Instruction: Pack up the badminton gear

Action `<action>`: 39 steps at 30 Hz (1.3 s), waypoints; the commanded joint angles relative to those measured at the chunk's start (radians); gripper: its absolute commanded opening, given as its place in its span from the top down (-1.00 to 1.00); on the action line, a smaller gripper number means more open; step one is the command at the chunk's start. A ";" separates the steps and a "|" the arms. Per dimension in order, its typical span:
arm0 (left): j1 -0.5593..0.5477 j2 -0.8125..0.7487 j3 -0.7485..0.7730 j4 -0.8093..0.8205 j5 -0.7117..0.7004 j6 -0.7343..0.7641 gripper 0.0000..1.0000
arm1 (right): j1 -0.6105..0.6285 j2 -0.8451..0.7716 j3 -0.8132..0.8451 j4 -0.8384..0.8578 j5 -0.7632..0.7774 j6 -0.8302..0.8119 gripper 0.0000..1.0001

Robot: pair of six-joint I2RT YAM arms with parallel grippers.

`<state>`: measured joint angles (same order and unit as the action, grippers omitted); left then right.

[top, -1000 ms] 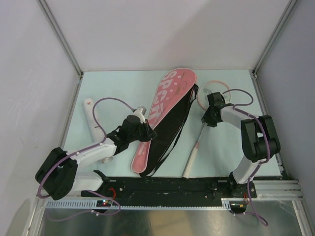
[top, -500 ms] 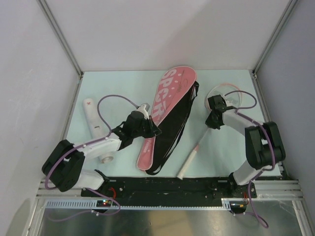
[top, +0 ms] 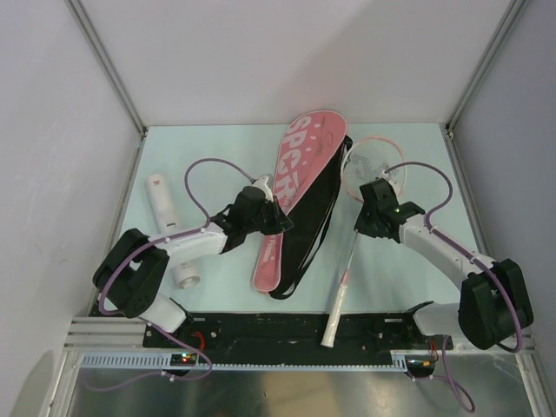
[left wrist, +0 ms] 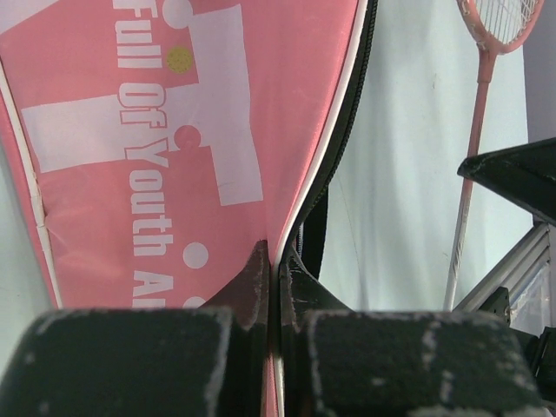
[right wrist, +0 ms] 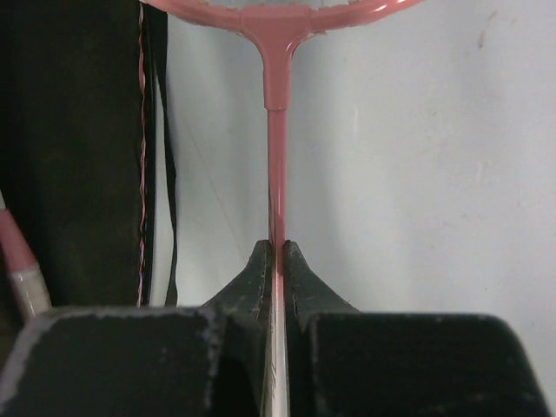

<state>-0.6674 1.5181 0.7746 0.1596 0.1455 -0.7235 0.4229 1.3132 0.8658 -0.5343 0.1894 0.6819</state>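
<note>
The pink "SPORT" bag (top: 300, 169) lies slanted mid-table, its black strap (top: 308, 248) trailing along its right side. My left gripper (top: 276, 222) is shut on the bag's right edge; in the left wrist view the fingertips (left wrist: 276, 261) pinch the white-piped rim of the pink bag (left wrist: 156, 130). A pink-framed racket (top: 372, 161) lies to the right, its white handle (top: 334, 326) over the near edge. My right gripper (top: 365, 224) is shut on its shaft (right wrist: 276, 156), just below the head. A long white tube (top: 169, 230) lies at the left.
Grey walls with metal posts close in the mat on the left, back and right. A black rail (top: 304, 328) runs along the near edge under the arm bases. The bag's black side (right wrist: 78, 148) lies just left of the right gripper.
My right gripper has shut on the racket shaft and shifted toward the near edge, the handle now reaching over the rail. The left gripper carried the bag's narrow end rightward.
</note>
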 commanded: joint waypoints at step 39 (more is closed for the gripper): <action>-0.078 -0.070 -0.083 0.080 0.112 0.218 1.00 | 0.206 0.154 0.169 0.164 -0.075 0.049 1.00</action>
<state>-0.7250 1.5047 0.7143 0.2047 0.2096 -0.5549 0.6392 1.4643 0.9508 -0.4583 0.1192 0.7624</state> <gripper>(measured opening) 0.033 0.031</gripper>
